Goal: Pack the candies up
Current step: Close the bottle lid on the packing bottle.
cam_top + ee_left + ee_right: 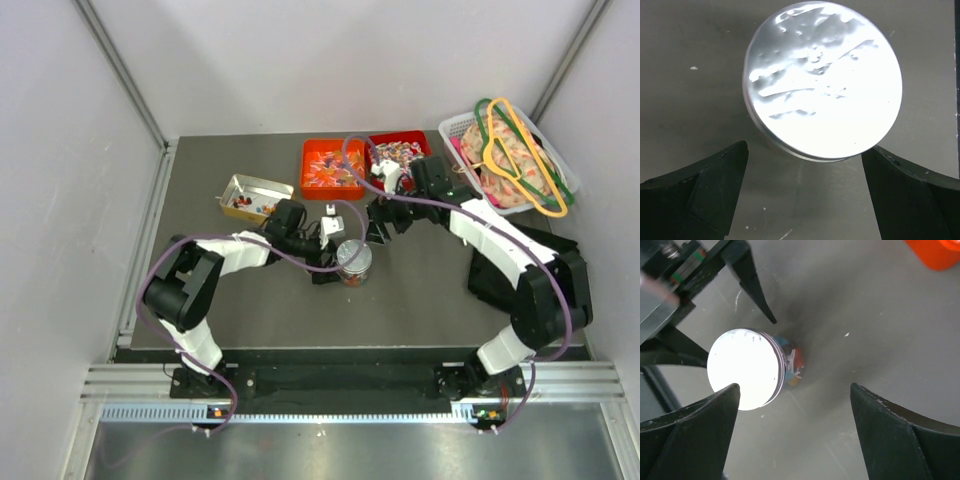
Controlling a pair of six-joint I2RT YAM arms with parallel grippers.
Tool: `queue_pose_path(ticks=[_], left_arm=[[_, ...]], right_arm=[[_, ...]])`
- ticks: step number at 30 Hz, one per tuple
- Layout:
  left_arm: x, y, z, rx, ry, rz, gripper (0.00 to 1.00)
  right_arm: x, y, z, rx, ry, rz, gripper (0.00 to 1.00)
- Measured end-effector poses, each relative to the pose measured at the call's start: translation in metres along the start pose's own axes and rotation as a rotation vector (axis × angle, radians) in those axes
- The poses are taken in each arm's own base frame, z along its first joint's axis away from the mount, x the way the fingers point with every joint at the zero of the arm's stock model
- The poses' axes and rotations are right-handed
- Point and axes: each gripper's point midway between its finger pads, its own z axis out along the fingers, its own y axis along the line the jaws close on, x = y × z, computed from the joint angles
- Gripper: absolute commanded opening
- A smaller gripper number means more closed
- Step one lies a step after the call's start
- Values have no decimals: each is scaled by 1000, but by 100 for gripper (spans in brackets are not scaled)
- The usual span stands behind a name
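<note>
Top external view shows the lidded jar (353, 262) of candies (792, 360) mid-table, with the left gripper (804, 150) and right gripper (794, 387) both wide and empty; closing squarely on it is likely next.

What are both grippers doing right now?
Left gripper: open, empty, close to the jar.
Right gripper: open, empty.

The candies (397, 153) lie in trays (400, 135) behind a jar (354, 258), beside a basket (452, 127).

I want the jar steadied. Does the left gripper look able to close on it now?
Probably yes: the left gripper is open, the lidded jar sits just ahead with nothing between. The open right gripper nearby may crowd it.
</note>
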Motion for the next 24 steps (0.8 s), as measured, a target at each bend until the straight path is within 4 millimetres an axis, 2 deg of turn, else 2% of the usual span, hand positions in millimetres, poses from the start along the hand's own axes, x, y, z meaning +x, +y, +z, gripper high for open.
queue_pose_path(ticks=[4,9,15,24], left_arm=[[0,-8,5,18,1,21,99],[0,-14,10,33,3,33,99],[-1,-21,17,40,10,58,99],[-4,-16,21,2,15,77,99]], right_arm=[[8,-4,7,-56,11,111,84],[17,5,18,-147,36,206,75],[12,13,23,-224,39,245,64],[18,15,28,-249,66,268,55]])
